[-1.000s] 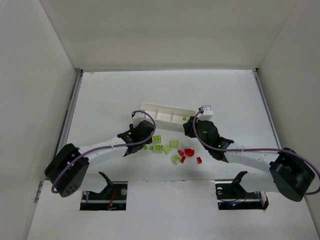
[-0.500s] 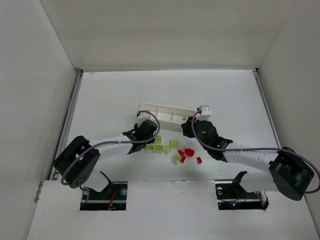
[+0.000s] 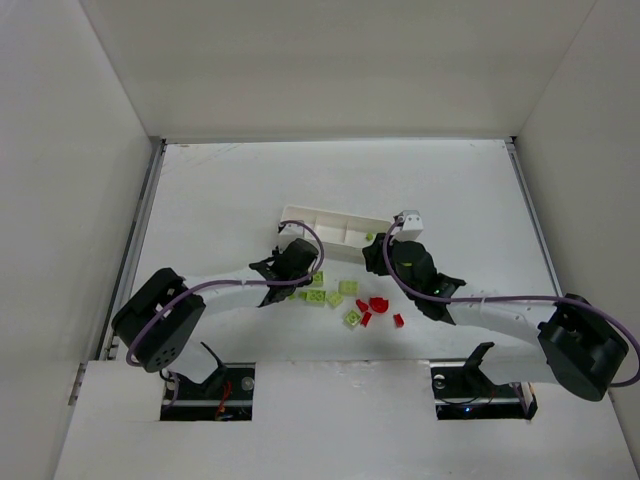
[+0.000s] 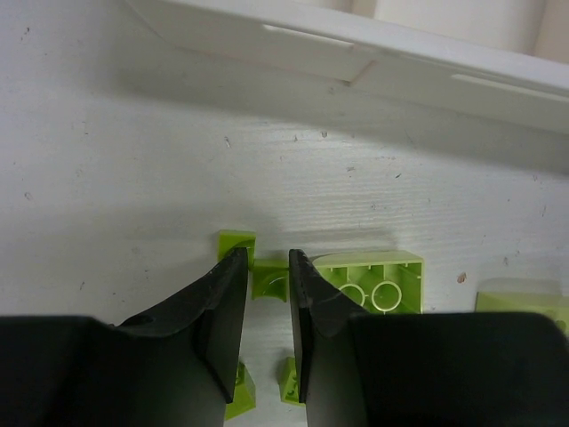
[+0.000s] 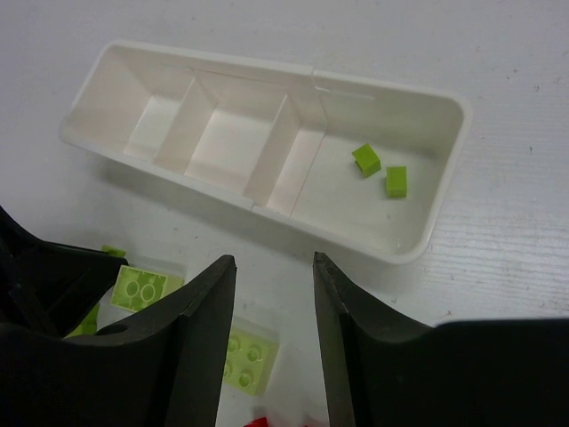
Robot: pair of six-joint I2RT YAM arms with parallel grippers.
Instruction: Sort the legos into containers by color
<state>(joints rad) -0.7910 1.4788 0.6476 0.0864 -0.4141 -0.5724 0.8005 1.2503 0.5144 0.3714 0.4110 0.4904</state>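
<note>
from the top, the tray [image 3: 300, 213] sits tilted in the middle of the table [image 3: 220, 190], with loose legos scattered just in front of it: green legos [image 3: 316, 297] toward the left, red legos [image 3: 378, 303] toward the right. the left gripper [image 3: 297, 283] is down at the left end of the bunch, close to the tray's near wall. the right gripper [image 3: 375, 255] is by the tray's right end. this view is too small to read either finger gap. on the left wrist cam, the left gripper [image 4: 264, 302] has its fingers [image 4: 222, 320] pulled in close, and a small green lego [image 4: 268, 277] on the table fills the gap between them. can't tell if they're actually squeezing it. a bigger green brick [image 4: 378, 280] lies studs-down just right of the fingers, and the tray wall [image 4: 400, 62] runs across the top. on the right wrist cam, the right gripper [image 5: 273, 302] has its fingers [image 5: 204, 338] spread apart with nothing between them, above the table in front of the tray [image 5: 356, 227]. the tray's three compartments show, and the right-hand one holds two small green bits [image 5: 365, 160]. more green legos [image 5: 142, 287] lie on the table below the tray.
</note>
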